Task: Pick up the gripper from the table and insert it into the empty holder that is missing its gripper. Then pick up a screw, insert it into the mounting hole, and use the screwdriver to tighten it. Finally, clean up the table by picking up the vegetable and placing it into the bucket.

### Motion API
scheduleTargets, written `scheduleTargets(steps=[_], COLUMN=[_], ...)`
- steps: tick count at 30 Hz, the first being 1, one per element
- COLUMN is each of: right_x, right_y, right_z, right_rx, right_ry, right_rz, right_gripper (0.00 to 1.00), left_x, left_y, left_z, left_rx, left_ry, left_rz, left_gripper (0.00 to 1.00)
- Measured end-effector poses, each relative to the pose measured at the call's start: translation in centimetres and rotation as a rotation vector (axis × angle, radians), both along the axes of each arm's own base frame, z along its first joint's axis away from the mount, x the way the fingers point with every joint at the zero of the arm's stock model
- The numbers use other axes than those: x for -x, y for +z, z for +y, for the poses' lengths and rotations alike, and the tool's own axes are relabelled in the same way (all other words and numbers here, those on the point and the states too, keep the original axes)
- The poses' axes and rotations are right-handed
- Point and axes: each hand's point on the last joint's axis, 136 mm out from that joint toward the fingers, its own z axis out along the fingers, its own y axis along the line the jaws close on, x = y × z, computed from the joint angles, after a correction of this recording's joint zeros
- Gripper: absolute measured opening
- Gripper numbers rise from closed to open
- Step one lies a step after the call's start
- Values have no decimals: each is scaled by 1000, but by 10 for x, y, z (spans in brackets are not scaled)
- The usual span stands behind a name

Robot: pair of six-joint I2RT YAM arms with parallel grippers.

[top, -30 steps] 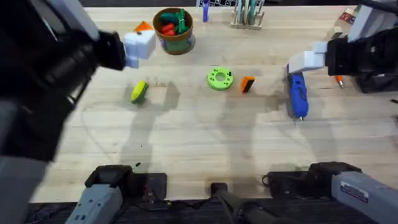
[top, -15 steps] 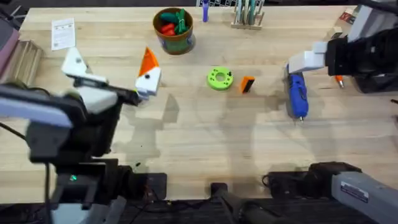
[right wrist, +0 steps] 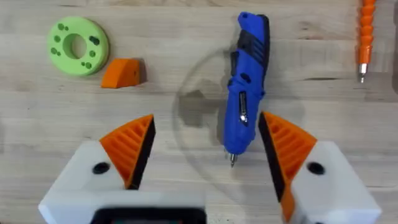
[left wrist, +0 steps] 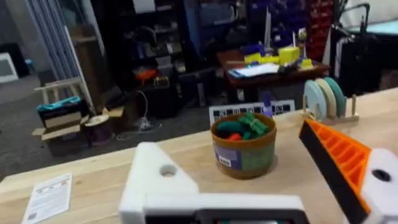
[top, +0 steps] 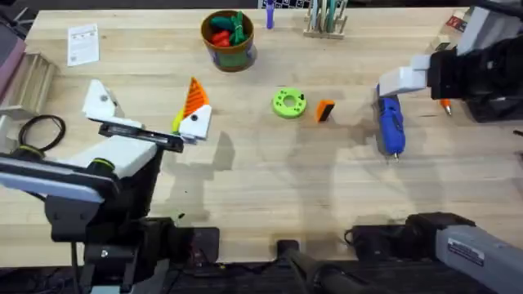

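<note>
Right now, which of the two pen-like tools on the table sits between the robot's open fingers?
The blue screwdriver; the slim orange tool lies apart, beyond the right hand.

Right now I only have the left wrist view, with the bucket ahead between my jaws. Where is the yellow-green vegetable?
Observer: In the overhead view, the vegetable peeks out on the table just inside the left gripper's orange-padded finger. It is nearer the arm bases than the bucket.
Operator: What is the right arm doing?
Observer: The right gripper hangs with open jaws either side of the screwdriver, not gripping it.
Operator: And the small orange gripper block?
Observer: The orange gripper block lies on the table just beside the green disc.
</note>
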Motion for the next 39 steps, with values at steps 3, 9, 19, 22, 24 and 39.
scheduleTargets(steps=[3, 9, 19, 22, 24, 39], right_x=[0, 0, 0, 0, 0, 0], right_y=[0, 0, 0, 0, 0, 0], right_z=[0, 0, 0, 0, 0, 0], right_rx=[0, 0, 0, 0, 0, 0], right_ry=[0, 0, 0, 0, 0, 0], right_rz=[0, 0, 0, 0, 0, 0], right_gripper=[991, 991, 991, 992, 991, 991], left_x=[-1, 2, 31, 52, 65, 93], left_y=[-15, -55, -61, -61, -62, -65], left_z=[-5, -22, -76, -97, -107, -124], left_rx=[-4, -9, -32, -40, -42, 65], left_ry=[-27, -133, -490, -663, -757, -952], left_rz=[60, 226, 255, 262, 268, 371], left_gripper=[985, 985, 985, 985, 985, 985])
